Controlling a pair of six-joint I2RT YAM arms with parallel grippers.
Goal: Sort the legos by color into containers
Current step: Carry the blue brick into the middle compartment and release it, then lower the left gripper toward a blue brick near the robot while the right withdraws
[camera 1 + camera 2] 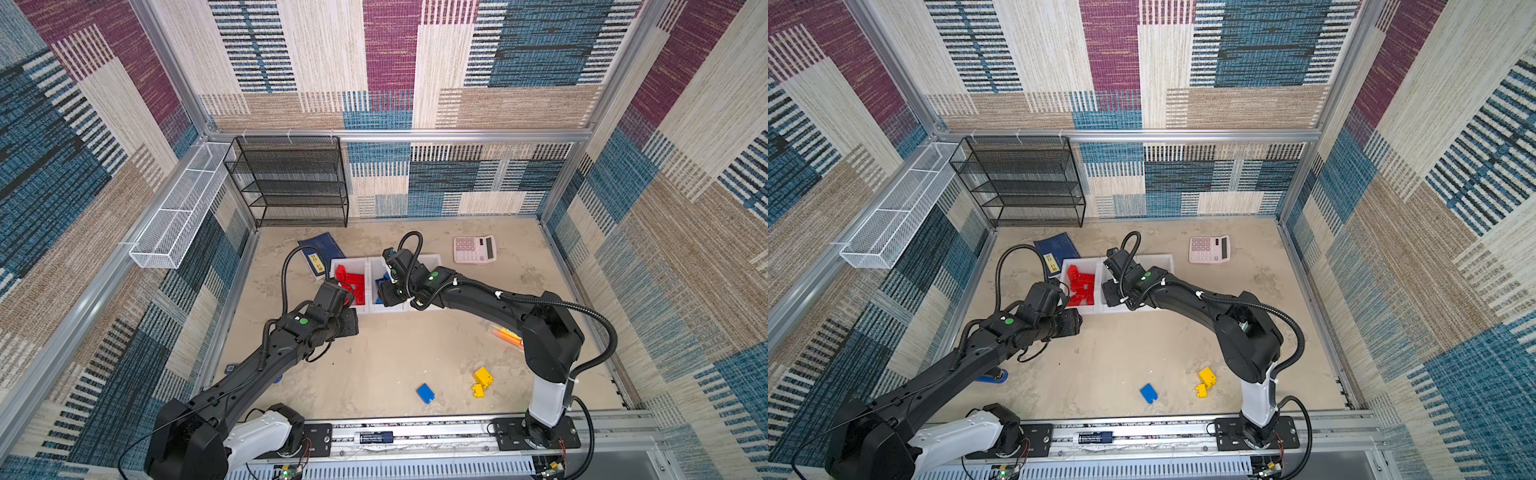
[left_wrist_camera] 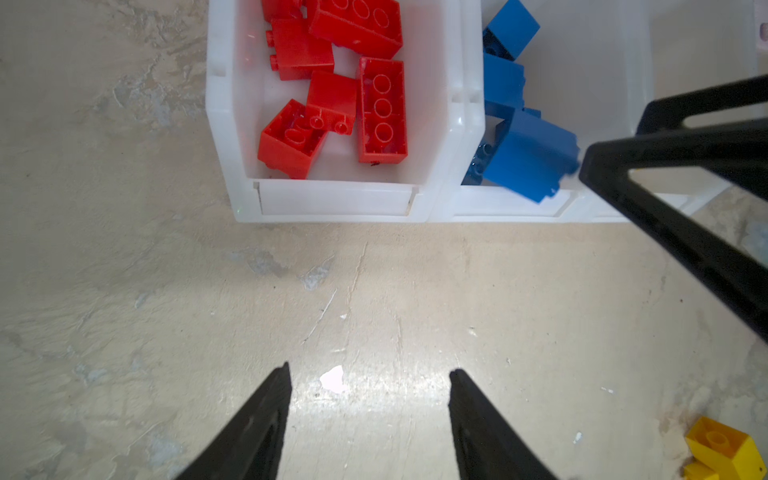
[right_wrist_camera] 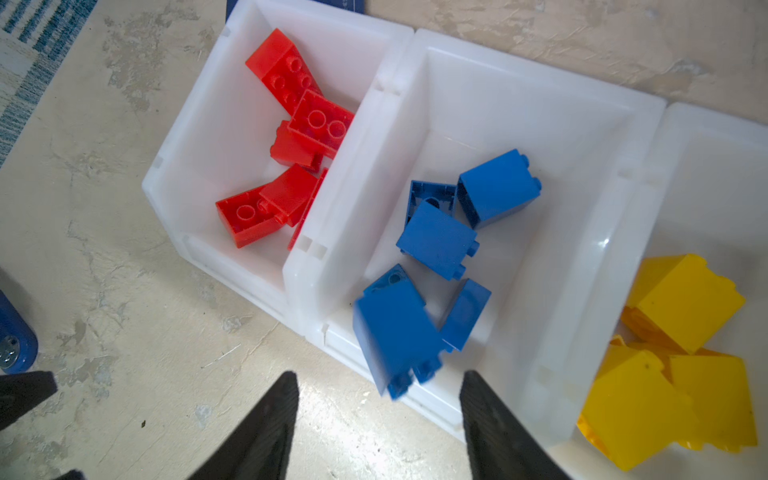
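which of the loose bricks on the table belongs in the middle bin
The blue brick, lying alone; the two yellow bricks sit together beside it, and the middle bin holds only blue.

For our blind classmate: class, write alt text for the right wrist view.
Open right gripper over a blurred blue brick at the middle bin's rim. Red bricks lie in one neighbouring bin, yellow bricks in the other.

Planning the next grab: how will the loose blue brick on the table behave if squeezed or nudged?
The blue brick looks like hard moulded plastic, so it should keep its shape when squeezed. Its flat, boxy sides suggest sliding, not rolling, when nudged. Probably hollow like the upturned red brick, so light.
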